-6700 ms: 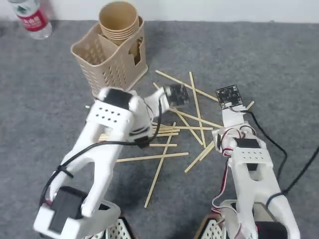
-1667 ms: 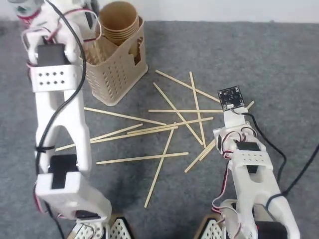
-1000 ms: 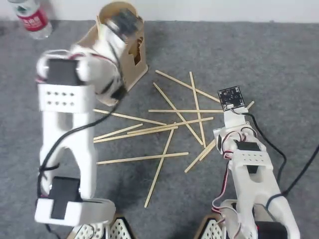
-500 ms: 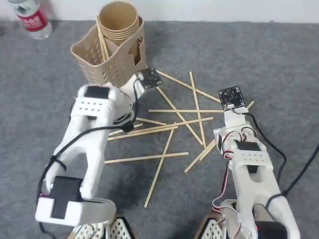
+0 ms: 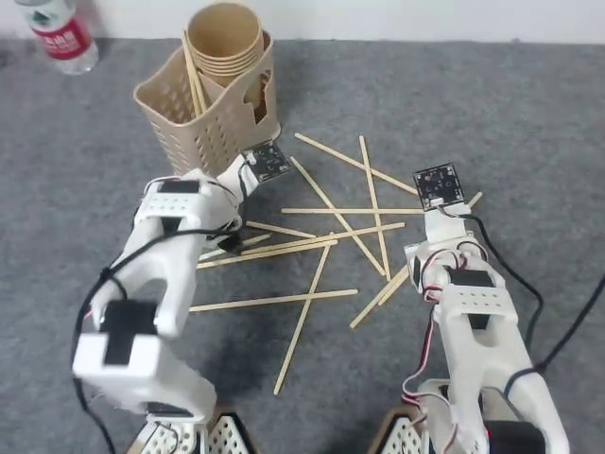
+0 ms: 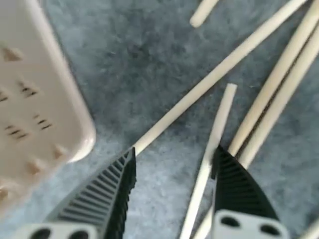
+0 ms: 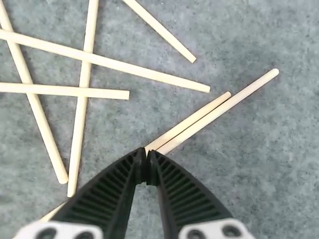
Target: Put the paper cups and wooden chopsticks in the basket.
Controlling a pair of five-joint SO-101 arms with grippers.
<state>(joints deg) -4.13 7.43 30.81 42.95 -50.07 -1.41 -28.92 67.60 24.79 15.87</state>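
One change: left pincer down from basket to chopsticks, jaws apart; right pincer unmoved, closed together.

Bare grey tabletop lies open across the upper right and along the left edge. Crossed wooden chopsticks clutter the centre. The basket stands upper left, close beside the left gripper. A bottle lies in the top-left corner.

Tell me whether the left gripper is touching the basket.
Apart. The left wrist view shows a strip of carpet between the basket corner and the nearer finger of the left gripper.
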